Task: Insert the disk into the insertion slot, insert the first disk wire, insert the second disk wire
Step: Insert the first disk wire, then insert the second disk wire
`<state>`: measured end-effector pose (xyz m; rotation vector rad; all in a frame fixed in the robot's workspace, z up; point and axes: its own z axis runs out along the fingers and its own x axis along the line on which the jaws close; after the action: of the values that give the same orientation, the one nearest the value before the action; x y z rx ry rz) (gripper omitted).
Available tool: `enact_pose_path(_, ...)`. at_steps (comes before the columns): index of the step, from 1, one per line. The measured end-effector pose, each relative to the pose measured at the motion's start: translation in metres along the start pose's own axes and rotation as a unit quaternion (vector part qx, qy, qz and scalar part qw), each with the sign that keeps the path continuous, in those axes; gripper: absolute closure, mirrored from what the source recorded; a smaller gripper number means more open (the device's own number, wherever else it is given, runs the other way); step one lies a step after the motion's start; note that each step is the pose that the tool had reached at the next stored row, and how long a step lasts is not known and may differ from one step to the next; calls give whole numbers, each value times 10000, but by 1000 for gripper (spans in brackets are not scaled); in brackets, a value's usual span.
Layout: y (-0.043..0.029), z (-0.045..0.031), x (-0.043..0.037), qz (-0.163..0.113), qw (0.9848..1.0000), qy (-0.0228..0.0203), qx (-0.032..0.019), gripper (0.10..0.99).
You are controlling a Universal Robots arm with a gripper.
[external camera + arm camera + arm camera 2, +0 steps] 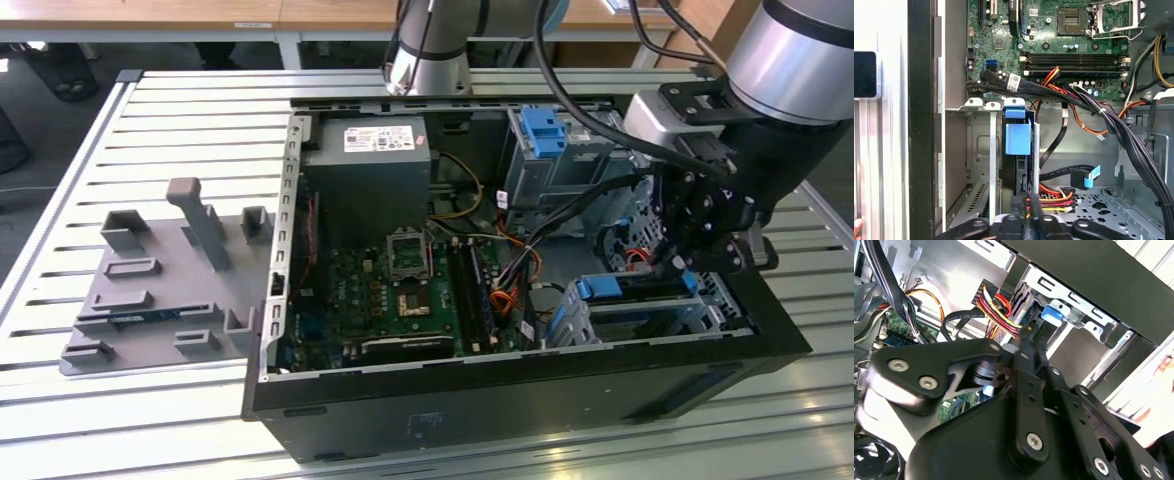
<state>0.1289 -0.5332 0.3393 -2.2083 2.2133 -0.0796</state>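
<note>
Disk [627,288]: already sitting in the slot [667,318], down in the near corner of the case [534,390] on the exterior view's right. Only the blue caddy and a thin edge of the drive show.

Gripper [1026,220]: dropped inside the case, right at the end of the disk that faces away from the motherboard. Jaws are narrow, and it looks to me like they're pinched on the black plug [1020,202] of the red/yellow/black wires [1054,199].

Disk vs gripper: in the first wrist view the disk's edge runs straight away from the fingertips. The plug sits just beside the disk's end, maybe touching. Can't tell if it's seated.

Progress guess: disk step looks done, and the work is on a wire now.

Other cable: a black one with a light blue tab [1081,176] lies loose on the case floor, near the slot but apart from the gripper.

Risk 1: the plug goes in tilted. The wires leave it sideways and could twist it in the grip, so it jams or bends at the socket.

Risk 2: the push shoves the disk along the slot instead of mating, if the caddy isn't latched.

Risk 3: the fat black bundle [1134,145] runs close beside the slot, so the gripper could snag it and drag things off the board [1074,55].

Risk 4: the grip looks to be right at the plug's tip, so it could slip off under load.
</note>
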Motion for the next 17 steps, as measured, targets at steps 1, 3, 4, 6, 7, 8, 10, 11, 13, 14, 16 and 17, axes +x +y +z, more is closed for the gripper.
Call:
enact_pose_path(1, 0, -5, 0, 0, 10000, -1, -1, 925)
enact_pose_path(3, 0, -10, 0, 0, 10000, -2, -1, 980)
enact_pose_path(4, 0, -13, 0, 0, 10000, -1, -2, 980)
enact_pose_path(6, -1, -16, 0, 0, 10000, -1, -2, 980)
enact_pose_path(7, -1, -17, 0, 0, 10000, -1, -2, 980)
enact_pose_path(8, -1, -19, 1, 0, 10000, 0, -2, 980)
enact_pose_path(10, -1, -22, 1, 0, 10000, 0, -2, 980)
enact_pose_path(11, -1, -22, 0, 0, 10000, -1, -2, 980)
enact_pose_path(13, -1, -23, 1, 0, 10000, 0, -2, 980)
enact_pose_path(14, -1, -24, 1, 0, 10000, 0, -1, 980)
enact_pose_path(16, -1, -26, 1, 0, 10000, 0, -2, 980)
enact_pose_path(17, -2, -33, 1, 0, 10000, 1, -2, 980)
